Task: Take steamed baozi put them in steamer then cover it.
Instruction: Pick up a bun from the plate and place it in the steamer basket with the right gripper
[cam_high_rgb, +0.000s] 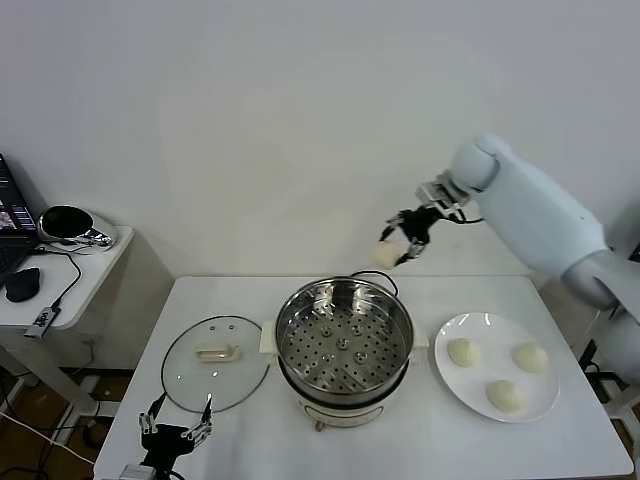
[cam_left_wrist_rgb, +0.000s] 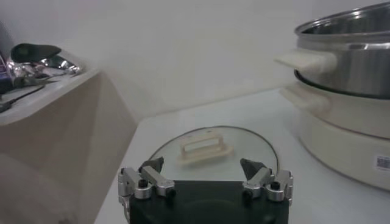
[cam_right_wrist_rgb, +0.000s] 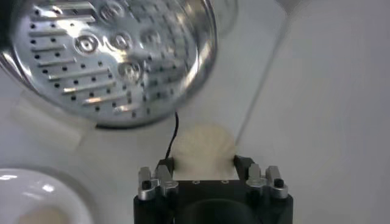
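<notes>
Baozi (cam_high_rgb: 386, 252) carried in the right tool (cam_high_rgb: 404, 240), above the counter (cam_high_rgb: 230, 300) just past the steamer (cam_high_rgb: 343, 345) rim at about 1 o'clock.
Right tool fingers are clamped on the bun's two sides, as the right wrist view confirms; the bun appears to sit beyond the pot rather than over its perforated tray, though depth is hard to judge. Tray holds no bun yet. Three buns remain on the white plate (cam_high_rgb: 545, 395) at 3 o'clock of the steamer. Cover (cam_high_rgb: 216, 363) lies flat on the counter at 9 o'clock of the pot, untouched. Left tool (cam_high_rgb: 176, 433), fingers apart and empty, waits near the cover's front edge. By this reading the task is at an early stage: four placements and the covering are left.
</notes>
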